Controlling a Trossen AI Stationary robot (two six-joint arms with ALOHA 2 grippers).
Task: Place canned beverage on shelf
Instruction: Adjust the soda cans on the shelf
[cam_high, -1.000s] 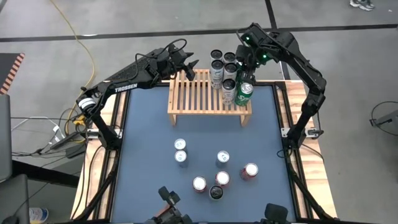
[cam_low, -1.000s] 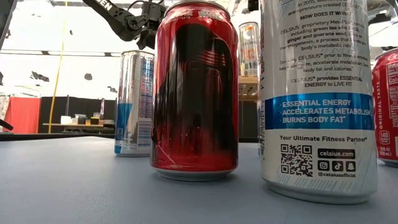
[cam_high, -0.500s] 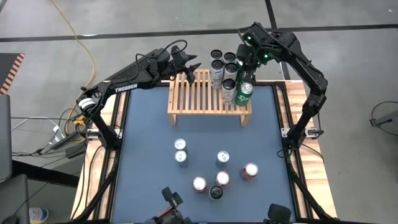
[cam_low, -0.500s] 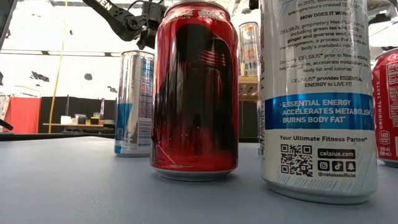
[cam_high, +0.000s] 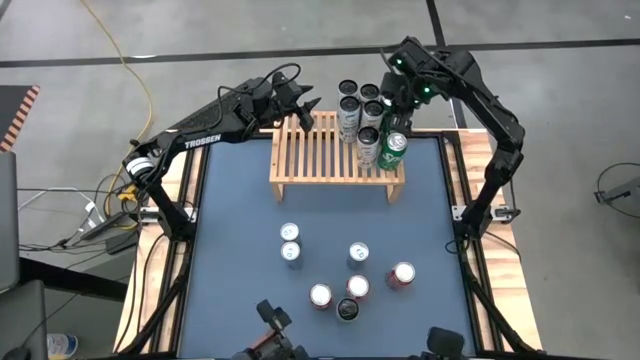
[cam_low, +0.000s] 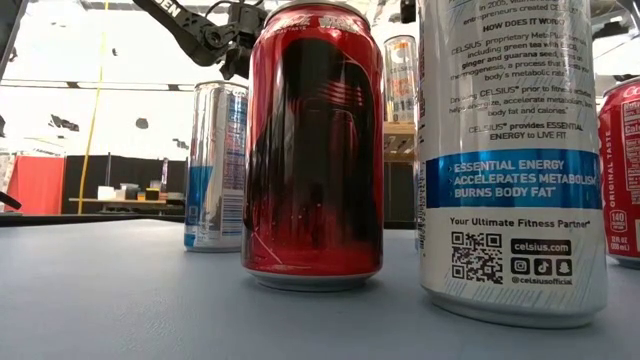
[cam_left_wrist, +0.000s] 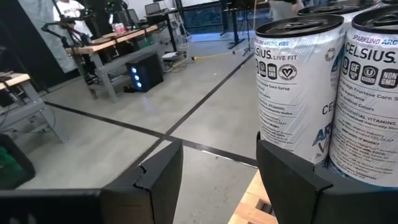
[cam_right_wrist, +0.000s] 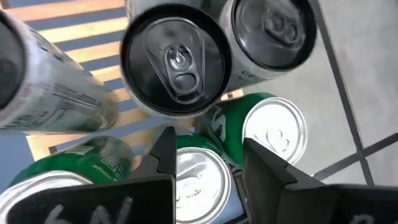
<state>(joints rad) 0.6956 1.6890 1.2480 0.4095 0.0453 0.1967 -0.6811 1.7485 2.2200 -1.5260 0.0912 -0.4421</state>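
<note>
On the near tabletop (cam_high: 230, 230) seven cans (cam_high: 358, 287) stand loose, well apart from the shelf (cam_high: 320, 160). On the shelf's far right corner, the right pincer (cam_high: 393, 128) holds the green can (cam_high: 393, 148) from above, beside the white cans (cam_high: 349, 112) already placed. Advised: seat the base flat across the slats, clear of its neighbours, before releasing. The left pincer (cam_high: 306, 108), partly open and empty, waits above the shelf's far left edge.

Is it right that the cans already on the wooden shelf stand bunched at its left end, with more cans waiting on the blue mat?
Not quite: in the high view the cans are bunched at the right end of the shelf, below the right gripper. The waiting cans on the blue mat are correct.
</note>
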